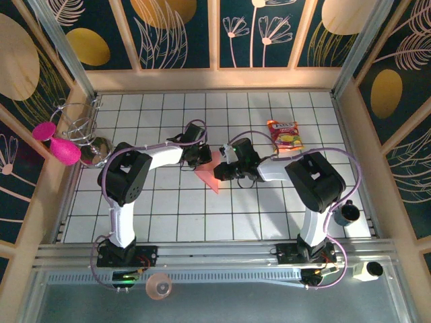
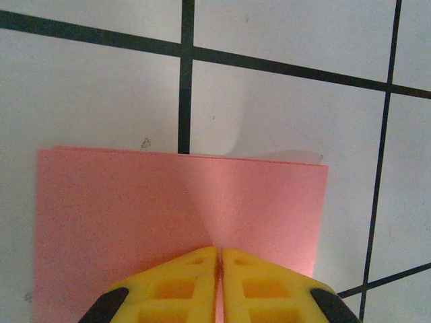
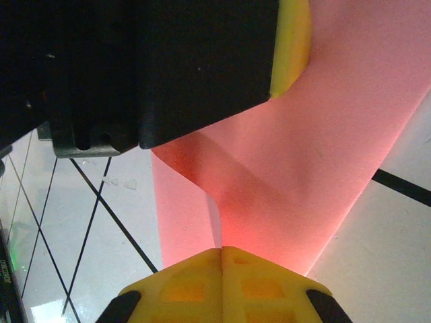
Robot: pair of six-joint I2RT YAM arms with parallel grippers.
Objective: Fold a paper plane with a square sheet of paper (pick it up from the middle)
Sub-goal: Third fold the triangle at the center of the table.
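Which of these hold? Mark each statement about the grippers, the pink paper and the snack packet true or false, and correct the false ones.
1. The left gripper and the right gripper are both shut on the pink paper. True.
2. The paper lies flat and uncreased. False: it is creased and bent between the grippers.
3. The snack packet rests on the paper. False: it lies apart, farther back on the right.
4. A dark mug stands near the right edge of the table. True.
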